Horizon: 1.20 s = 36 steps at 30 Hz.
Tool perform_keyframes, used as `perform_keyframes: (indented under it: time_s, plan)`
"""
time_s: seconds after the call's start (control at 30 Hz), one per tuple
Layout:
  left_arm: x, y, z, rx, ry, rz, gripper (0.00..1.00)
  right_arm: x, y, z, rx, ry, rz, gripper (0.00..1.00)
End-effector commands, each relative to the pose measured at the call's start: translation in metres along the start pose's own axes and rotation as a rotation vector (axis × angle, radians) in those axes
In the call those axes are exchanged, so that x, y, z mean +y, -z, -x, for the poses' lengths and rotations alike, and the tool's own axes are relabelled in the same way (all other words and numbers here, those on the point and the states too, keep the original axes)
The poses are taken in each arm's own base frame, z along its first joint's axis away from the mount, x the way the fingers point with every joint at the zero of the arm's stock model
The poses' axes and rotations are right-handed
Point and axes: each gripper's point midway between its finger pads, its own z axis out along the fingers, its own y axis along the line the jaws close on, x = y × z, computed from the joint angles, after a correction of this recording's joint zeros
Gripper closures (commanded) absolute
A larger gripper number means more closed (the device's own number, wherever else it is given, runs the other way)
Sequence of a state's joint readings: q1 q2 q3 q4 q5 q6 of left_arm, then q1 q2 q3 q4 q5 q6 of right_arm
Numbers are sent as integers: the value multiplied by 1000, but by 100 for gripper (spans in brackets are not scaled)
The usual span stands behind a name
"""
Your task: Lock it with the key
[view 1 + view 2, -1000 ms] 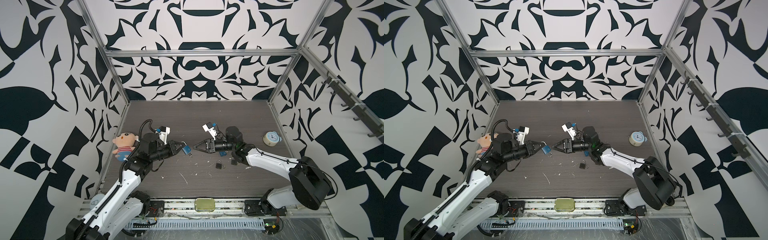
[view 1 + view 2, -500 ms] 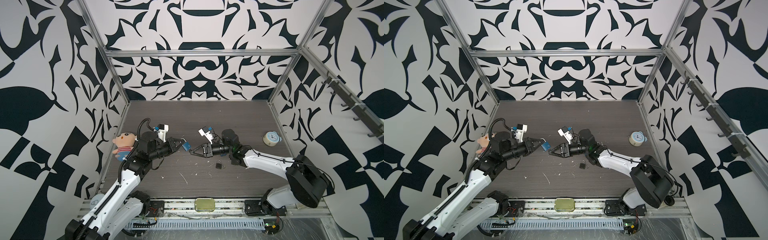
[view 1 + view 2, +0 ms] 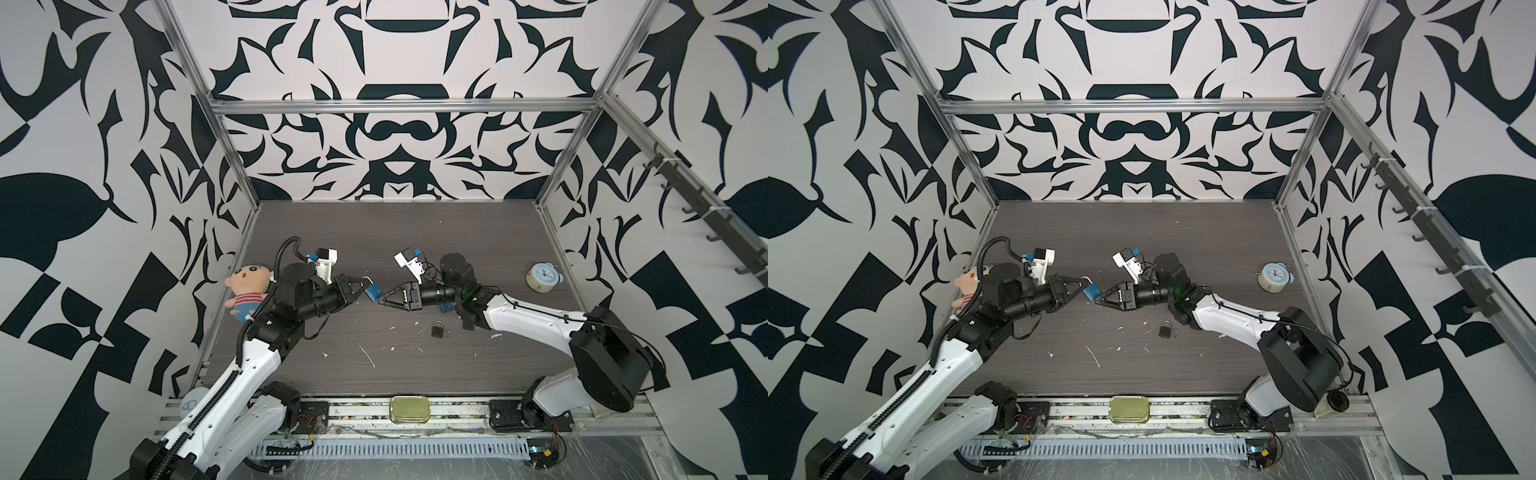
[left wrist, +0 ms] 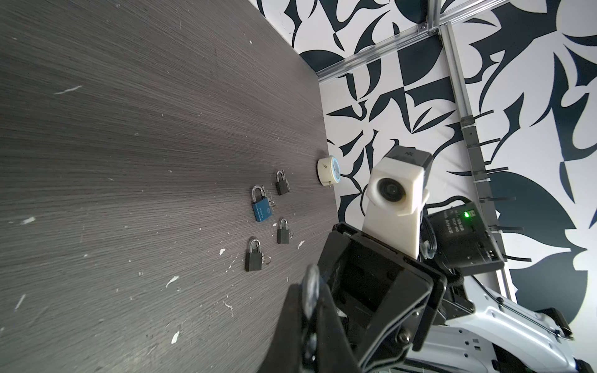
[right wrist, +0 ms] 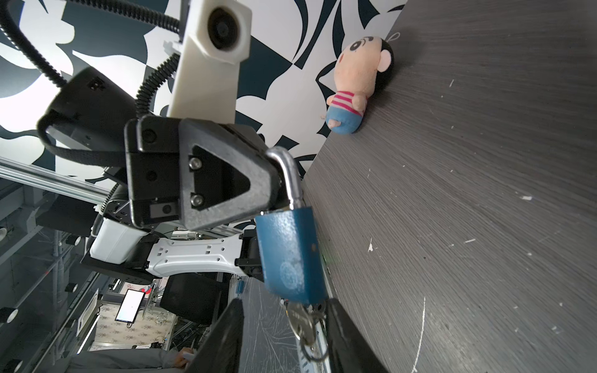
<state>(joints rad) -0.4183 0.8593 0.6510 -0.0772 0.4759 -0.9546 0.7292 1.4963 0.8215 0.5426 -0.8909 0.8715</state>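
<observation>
Blue padlock (image 5: 290,255): task item; carried clear of the tabletop (image 3: 374,232), hanging by its shackle (image 5: 289,174) just ahead of the left gripper (image 3: 357,289) fingertips.
Left gripper: closed, clamped on the shackle of the blue padlock; the lock body projects beyond the fingertips.
Shackle: one leg enters the lock body; the other end is hidden behind a left finger, so seated or released cannot be told.
Key (image 5: 302,323): inserted in the base of the lock body, with a ring hanging from it; located between the right gripper (image 3: 384,300) fingers (image 5: 223,336).
Right gripper: jaws parted, one finger on each side of the key; a gap shows on one side, and on the other the finger is possibly touching the key ring.
Alignment: both grippers point tip to tip, with the lock body between them.
Black padlocks (image 4: 283,231): three, flat on the tabletop beneath the right arm, behind its gripper, grouped round a second blue lock (image 4: 261,206).
Alarm clock (image 3: 542,279): on the tabletop, well behind the right gripper.
Plush doll (image 3: 248,291): behind the left gripper, beside that arm's wrist.
</observation>
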Motion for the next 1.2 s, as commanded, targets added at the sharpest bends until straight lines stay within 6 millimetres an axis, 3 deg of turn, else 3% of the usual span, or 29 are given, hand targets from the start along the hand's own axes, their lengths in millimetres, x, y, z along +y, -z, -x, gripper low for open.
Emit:
perform_keyframes:
  time_s: [0.0, 0.13, 0.53, 0.63, 1.17]
  plan:
    - [-26, 6, 11, -36, -36, -76, 100, 18, -3, 14, -23, 72, 38, 63]
    - [-26, 7, 13, -53, -34, -73, 100, 19, -4, 13, -18, 60, 57, 74]
    - [-21, 11, 20, -115, -27, -59, 100, 18, -5, 9, -17, 38, 84, 88]
    - [-21, 12, 21, -125, -23, -56, 100, 17, -5, 9, -16, 27, 93, 100]
    - [-30, 23, 39, -198, -66, -42, 100, 15, -3, 3, -31, -6, 135, 100]
